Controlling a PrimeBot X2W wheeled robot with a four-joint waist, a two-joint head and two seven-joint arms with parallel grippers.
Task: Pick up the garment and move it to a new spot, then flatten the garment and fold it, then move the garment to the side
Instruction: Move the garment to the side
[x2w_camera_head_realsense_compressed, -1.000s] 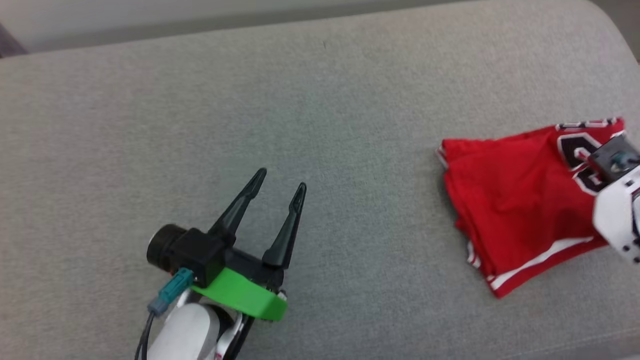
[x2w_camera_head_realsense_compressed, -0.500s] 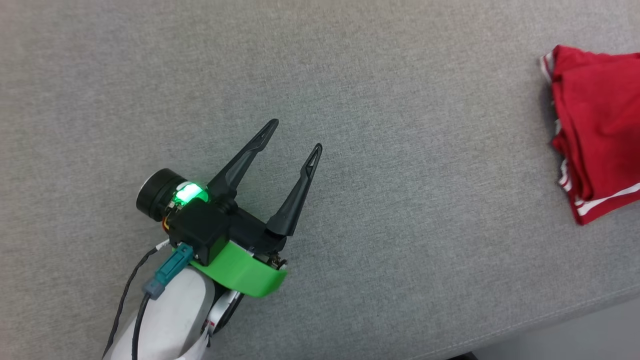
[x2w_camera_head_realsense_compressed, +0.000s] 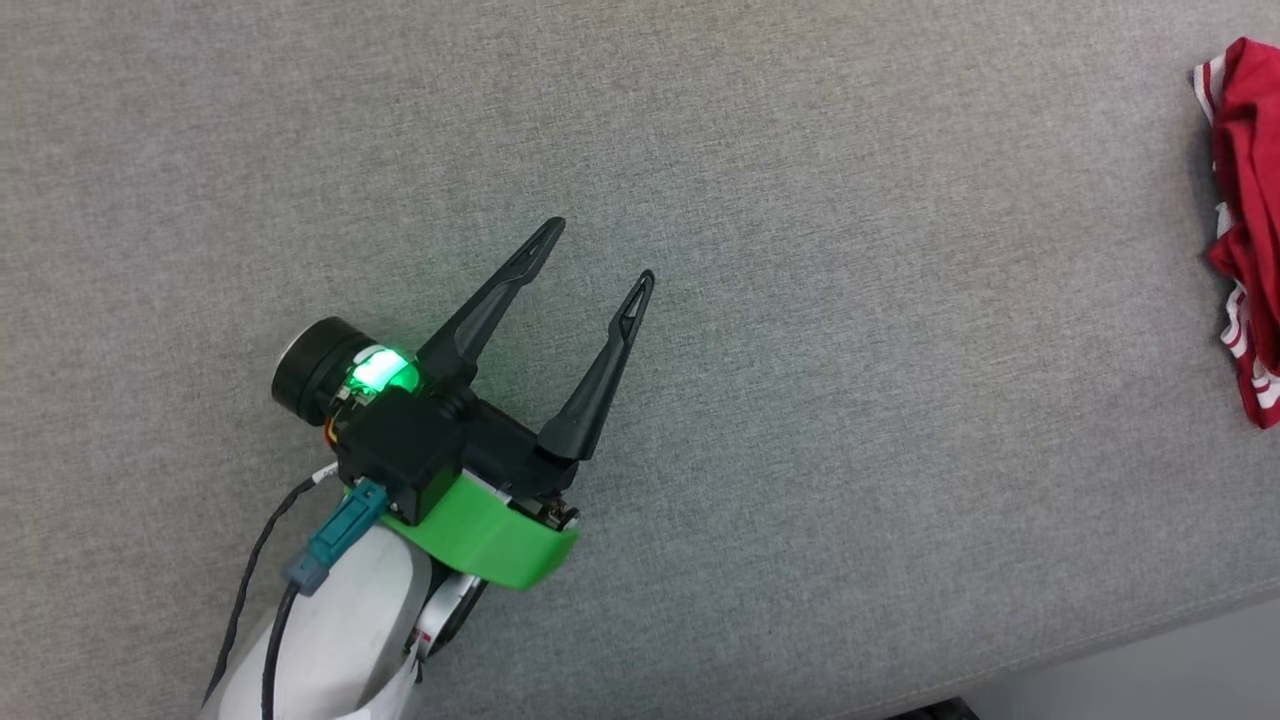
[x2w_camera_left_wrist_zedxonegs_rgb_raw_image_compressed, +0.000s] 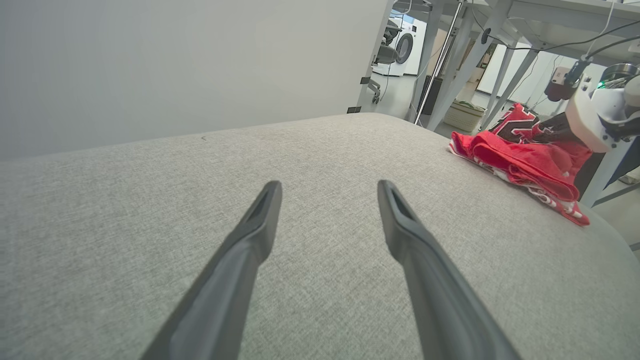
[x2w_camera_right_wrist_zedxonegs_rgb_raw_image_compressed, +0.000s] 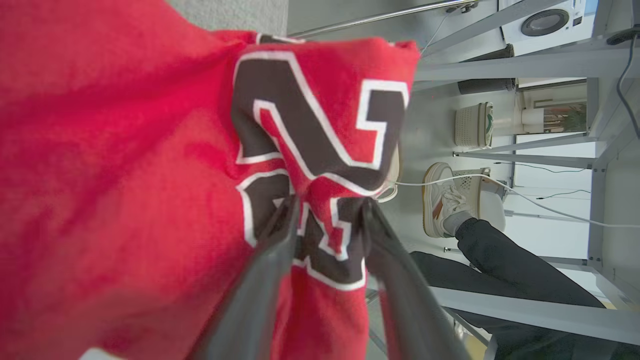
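Observation:
The garment (x2w_camera_head_realsense_compressed: 1245, 200), red with striped trim, lies bunched at the far right edge of the head view. In the left wrist view the garment (x2w_camera_left_wrist_zedxonegs_rgb_raw_image_compressed: 520, 160) sits near the cushion's right end, with my right gripper (x2w_camera_left_wrist_zedxonegs_rgb_raw_image_compressed: 542, 134) down on it. In the right wrist view my right gripper (x2w_camera_right_wrist_zedxonegs_rgb_raw_image_compressed: 327, 207) has its fingers parted, and a raised fold of the garment (x2w_camera_right_wrist_zedxonegs_rgb_raw_image_compressed: 125, 175) with the black number print stands between them. My left gripper (x2w_camera_head_realsense_compressed: 600, 252) hovers open over bare cushion, well left of the garment. Nothing is between the fingers of the left gripper (x2w_camera_left_wrist_zedxonegs_rgb_raw_image_compressed: 328, 187).
The grey fabric cushion (x2w_camera_head_realsense_compressed: 800, 150) spans the head view; its front edge (x2w_camera_head_realsense_compressed: 1100, 640) runs along the lower right. Beyond the cushion's right end stand metal table legs (x2w_camera_left_wrist_zedxonegs_rgb_raw_image_compressed: 450, 60). A person's shoe (x2w_camera_right_wrist_zedxonegs_rgb_raw_image_compressed: 440, 200) and dark trouser leg are on the floor there.
The head camera has swung, so the garment now sits at the view's right edge and my right wrist has left it. The left gripper stays open.

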